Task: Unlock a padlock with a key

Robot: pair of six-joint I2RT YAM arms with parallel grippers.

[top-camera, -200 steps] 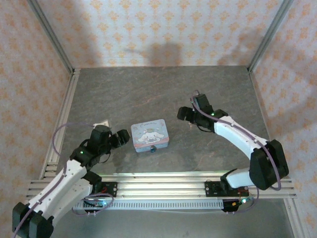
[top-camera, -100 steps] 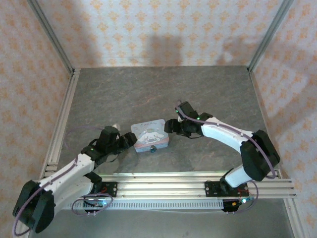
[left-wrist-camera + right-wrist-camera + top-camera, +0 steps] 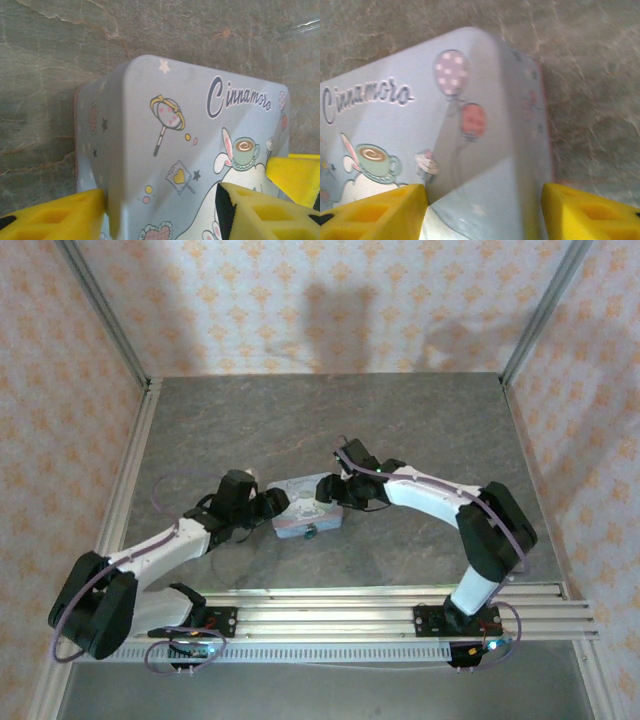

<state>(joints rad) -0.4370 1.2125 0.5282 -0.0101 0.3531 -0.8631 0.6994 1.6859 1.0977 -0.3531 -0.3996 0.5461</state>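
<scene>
A light-blue cartoon tin (image 3: 303,503) lies mid-table with the tiny dark padlock (image 3: 311,533) hanging at its near edge. The key is out of view. My left gripper (image 3: 277,506) is at the tin's left side. In the left wrist view the left gripper (image 3: 160,200) stands open astride the tin (image 3: 190,125), one yellow finger (image 3: 55,215) against the outer wall and the other over the lid. My right gripper (image 3: 336,490) is at the tin's right side. In the right wrist view it (image 3: 484,195) also straddles the tin (image 3: 395,115), open.
Patterned walls and aluminium frame rails (image 3: 120,490) enclose the grey stone-look table (image 3: 330,420). An aluminium rail (image 3: 330,605) runs along the near edge by the arm bases. A yellow finger (image 3: 297,175) of the right gripper shows at the right edge of the left wrist view.
Both grippers came in from the sides onto the tin and their jaws narrowed. The tin has shifted slightly toward the far side.
</scene>
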